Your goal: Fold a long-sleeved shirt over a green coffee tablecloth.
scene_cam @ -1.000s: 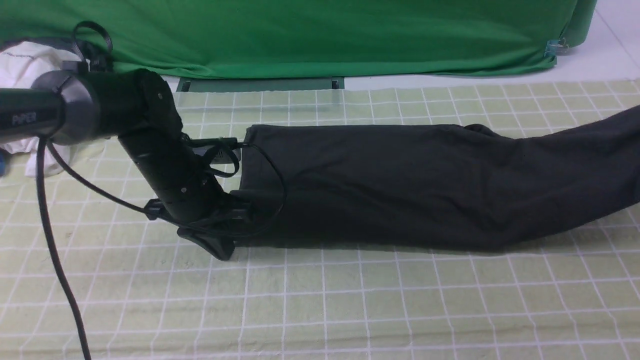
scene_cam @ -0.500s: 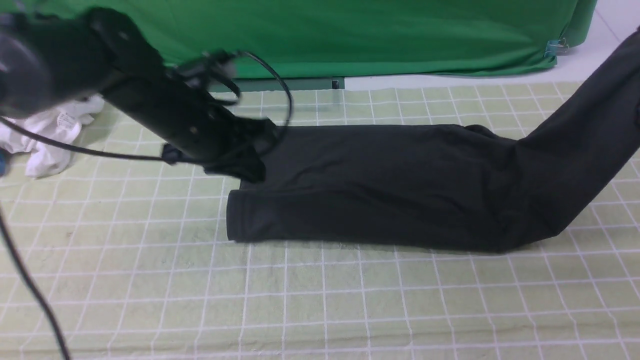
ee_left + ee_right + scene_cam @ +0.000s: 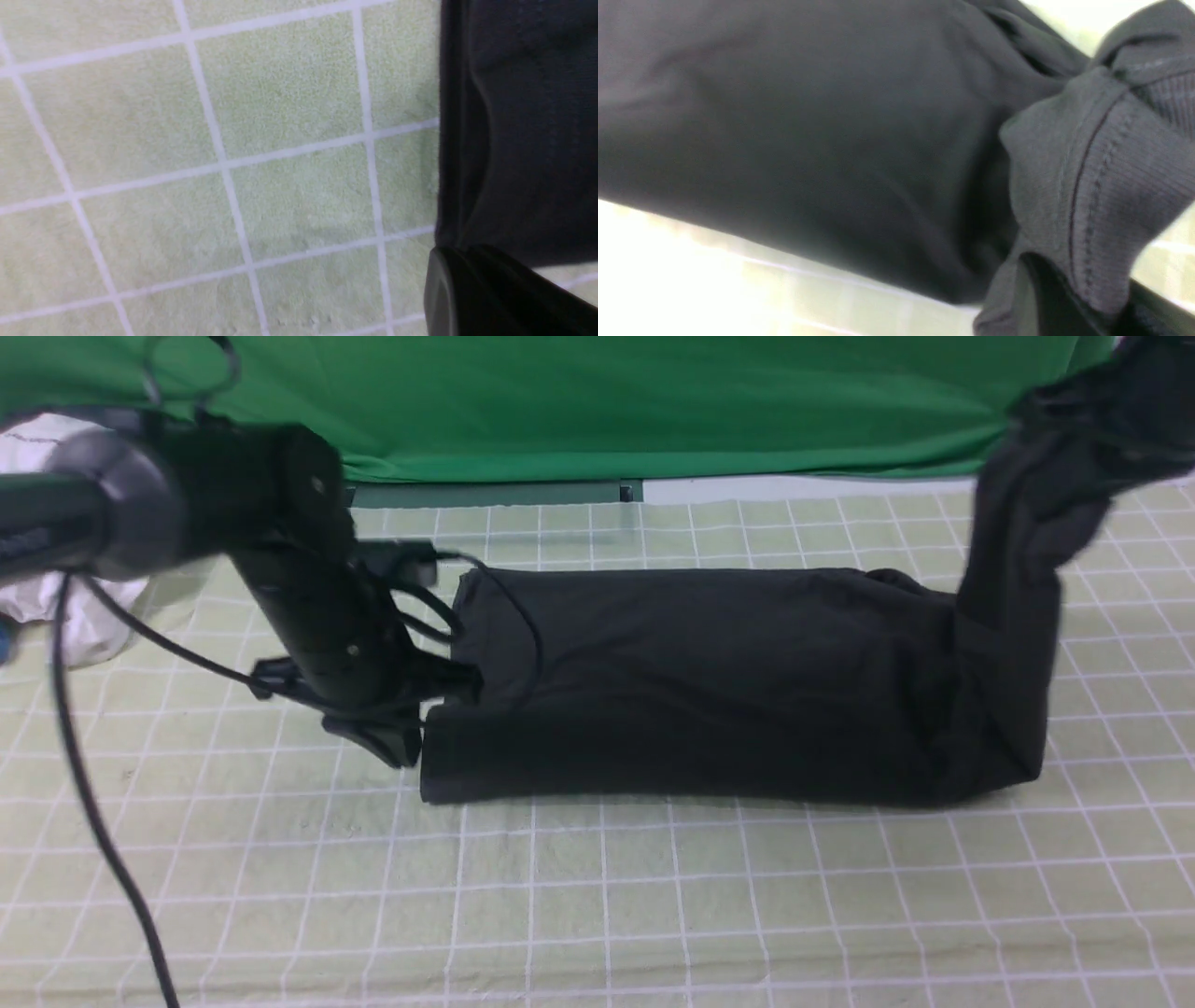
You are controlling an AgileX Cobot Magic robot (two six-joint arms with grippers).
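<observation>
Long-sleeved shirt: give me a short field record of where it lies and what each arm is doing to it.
shirt: long-sleeved shirt folded into a long band on the green coffee tablecloth
right end: lifted off the cloth, ribbed edge bunched in the right gripper, jaws shut on it
left end: flat; left gripper low against it, jaws shut, grip on fabric unclear

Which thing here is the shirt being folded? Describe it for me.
On the pale green checked tablecloth, look mid-table: the long black shirt lies in a band, its right end lifted. Unlike the crumpled white garment at far left, it is dark.
</observation>
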